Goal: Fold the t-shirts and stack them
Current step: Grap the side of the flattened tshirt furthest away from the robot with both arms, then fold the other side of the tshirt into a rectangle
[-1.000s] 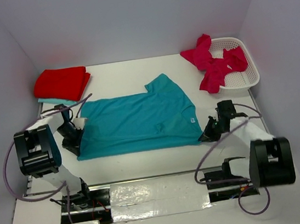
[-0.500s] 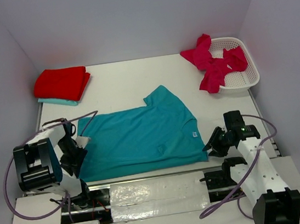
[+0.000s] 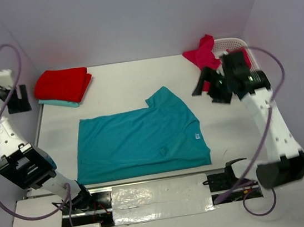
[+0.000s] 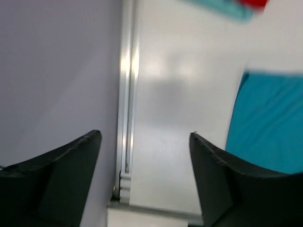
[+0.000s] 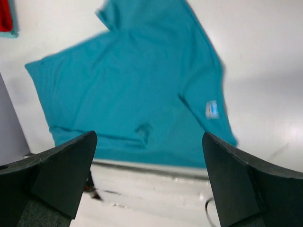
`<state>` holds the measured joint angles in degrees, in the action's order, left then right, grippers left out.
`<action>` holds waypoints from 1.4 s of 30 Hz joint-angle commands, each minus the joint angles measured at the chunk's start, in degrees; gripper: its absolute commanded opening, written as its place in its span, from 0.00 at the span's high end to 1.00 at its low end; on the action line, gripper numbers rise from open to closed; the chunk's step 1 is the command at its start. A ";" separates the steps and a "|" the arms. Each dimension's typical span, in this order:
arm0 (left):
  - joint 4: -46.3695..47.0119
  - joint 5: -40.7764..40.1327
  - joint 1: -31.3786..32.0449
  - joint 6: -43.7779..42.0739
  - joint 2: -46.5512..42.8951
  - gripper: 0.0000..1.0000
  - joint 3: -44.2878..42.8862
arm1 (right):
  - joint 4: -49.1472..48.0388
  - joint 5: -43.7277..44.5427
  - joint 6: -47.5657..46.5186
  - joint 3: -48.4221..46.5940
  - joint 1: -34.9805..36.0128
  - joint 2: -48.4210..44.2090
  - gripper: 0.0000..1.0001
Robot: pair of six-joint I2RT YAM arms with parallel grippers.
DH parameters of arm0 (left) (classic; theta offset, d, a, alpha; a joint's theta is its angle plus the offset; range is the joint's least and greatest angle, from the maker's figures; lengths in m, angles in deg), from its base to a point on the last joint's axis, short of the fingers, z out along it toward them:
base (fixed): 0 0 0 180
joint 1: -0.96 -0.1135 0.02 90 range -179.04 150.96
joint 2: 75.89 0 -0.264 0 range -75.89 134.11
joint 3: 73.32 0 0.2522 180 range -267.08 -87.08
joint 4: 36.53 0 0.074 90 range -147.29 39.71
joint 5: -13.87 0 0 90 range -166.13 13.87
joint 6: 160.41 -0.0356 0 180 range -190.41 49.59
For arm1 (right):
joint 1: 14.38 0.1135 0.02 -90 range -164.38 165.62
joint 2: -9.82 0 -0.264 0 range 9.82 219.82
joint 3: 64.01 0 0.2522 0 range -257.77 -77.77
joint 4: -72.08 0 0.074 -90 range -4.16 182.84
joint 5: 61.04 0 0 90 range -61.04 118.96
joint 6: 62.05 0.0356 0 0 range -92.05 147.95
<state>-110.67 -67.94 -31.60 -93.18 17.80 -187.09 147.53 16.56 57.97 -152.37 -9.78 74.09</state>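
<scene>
Nearest, along the front edge of the white table (image 3: pixel 136 76), a crinkled silvery strip (image 3: pixel 157 194) between the two arm bases. Just beyond it, spread flat with its near side folded in, a teal t-shirt (image 3: pixel 141 140): straight hem toward the left, one sleeve pointing to the far side, a small white label near its right edge. Touched by neither arm. Farther back on the left, high beside the side wall (image 4: pixel 57 71) and over the metal rail (image 4: pixel 127 94) at the table's edge, the left gripper (image 3: pixel 18 100), fingers (image 4: pixel 61 175) wide apart with nothing between them. On the right, above bare table just left of a white mesh basket (image 3: pixel 231 41), the right gripper (image 3: pixel 209 86), fingers (image 5: pixel 57 165) likewise spread wide and empty, facing down toward the teal t-shirt. At the far left corner, a folded red t-shirt (image 3: pixel 63 85) stacked on a second teal t-shirt (image 3: pixel 61 102), also folded. At the far right, crumpled magenta t-shirts (image 3: pixel 203 55) spilling over the basket's left rim
</scene>
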 commanded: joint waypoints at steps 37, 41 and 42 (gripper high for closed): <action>22.59 5.87 21.30 13.89 24.61 0.46 18.71 | -7.55 6.08 -13.76 -56.96 14.21 81.37 1.00; 18.64 7.47 22.10 11.96 23.12 0.98 19.15 | -10.00 5.99 -14.29 -50.56 14.30 76.28 1.00; 17.85 6.76 22.01 11.61 21.99 1.00 19.93 | -11.66 5.90 -14.38 -47.42 14.21 73.66 1.00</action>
<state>-88.53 -62.52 -10.26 -80.89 39.30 -169.36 136.80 21.85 44.55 -205.33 4.34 152.97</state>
